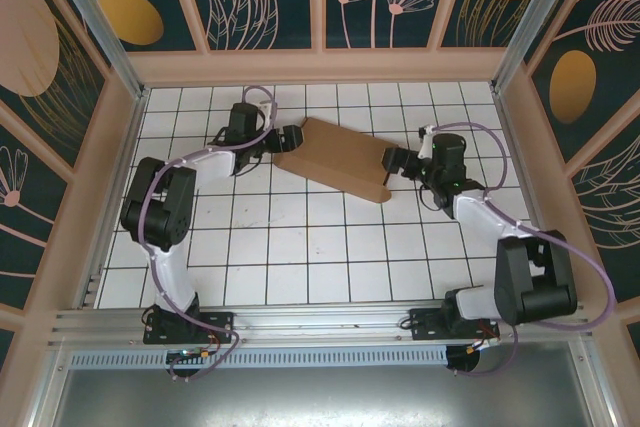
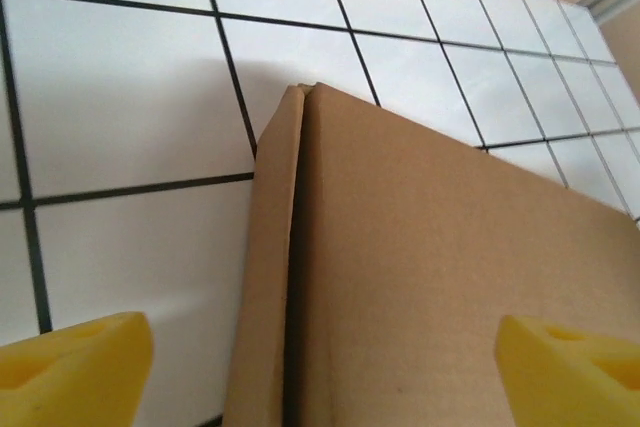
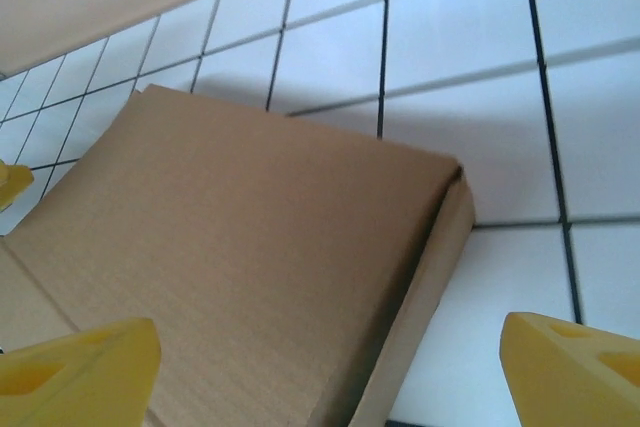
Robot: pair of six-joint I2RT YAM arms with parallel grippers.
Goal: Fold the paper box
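Note:
The paper box (image 1: pixel 335 157) lies with its lid down but its front flap still out on the white tiled table, a flat brown cardboard mailer set at a slant in the far middle. My left gripper (image 1: pixel 290 137) is at its left end and my right gripper (image 1: pixel 393 162) at its right end. In the left wrist view the box (image 2: pixel 420 277) shows a corner and a side wall with a dark seam; the left gripper (image 2: pixel 320 377) is open, one yellow fingertip (image 2: pixel 70 367) over tile, the other over the lid. In the right wrist view the right gripper (image 3: pixel 325 377) stands open astride the box (image 3: pixel 230 267) edge.
The tiled table (image 1: pixel 300 247) is ringed by a wooden frame (image 1: pixel 320 67) with patterned walls behind. A metal rail (image 1: pixel 320 322) runs along the near edge where both arm bases are bolted. Bare tiles stretch in front of the box.

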